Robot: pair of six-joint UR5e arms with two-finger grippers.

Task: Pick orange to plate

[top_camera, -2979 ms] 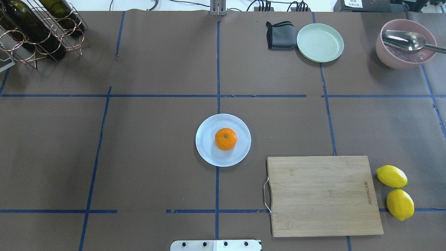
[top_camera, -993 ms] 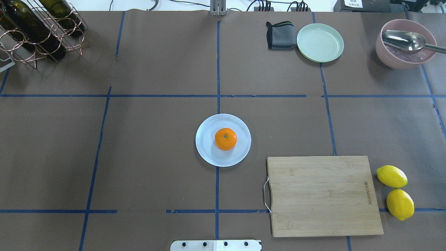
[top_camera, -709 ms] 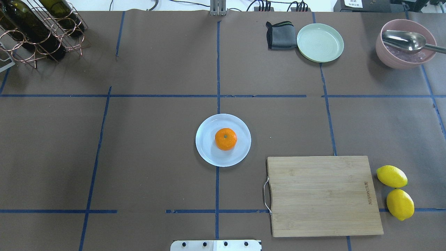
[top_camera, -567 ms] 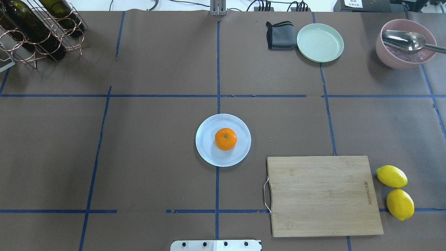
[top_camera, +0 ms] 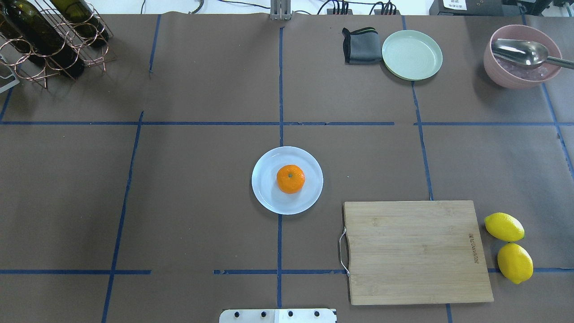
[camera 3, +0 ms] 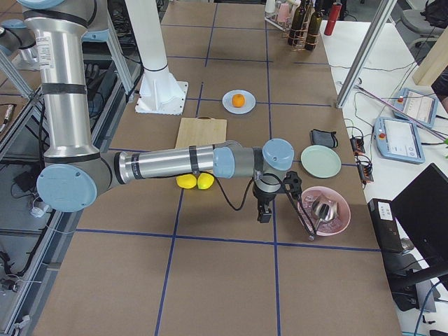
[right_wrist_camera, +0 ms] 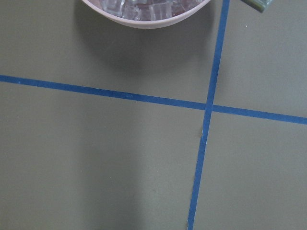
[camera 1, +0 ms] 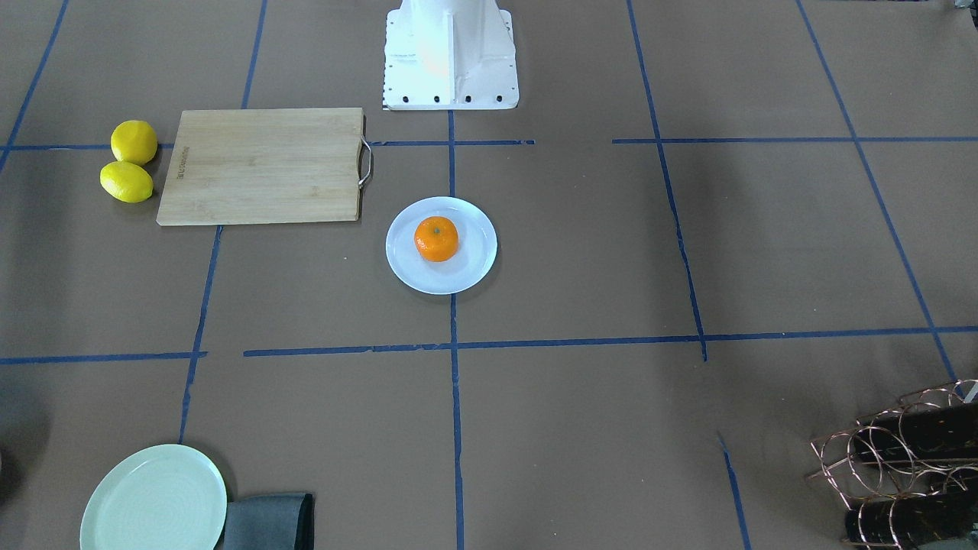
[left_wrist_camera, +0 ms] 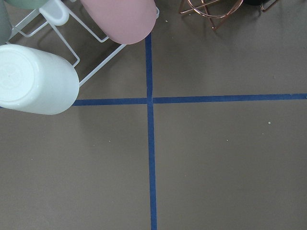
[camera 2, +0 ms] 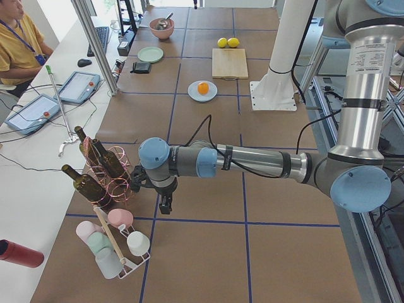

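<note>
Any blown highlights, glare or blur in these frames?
Front-facing: the white robot base is blown out, detail lost. Overhead: even soft light, the orange crisp on the plate, glare on the spoon. Right wrist: soft shadow under the pink bowl. No motion blur in any.

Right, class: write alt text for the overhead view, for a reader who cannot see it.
An orange sits on a pale plate at the centre of a brown, blue-taped table. Lower right lie a cutting board and two lemons; top right, a green plate and pink bowl.
</note>
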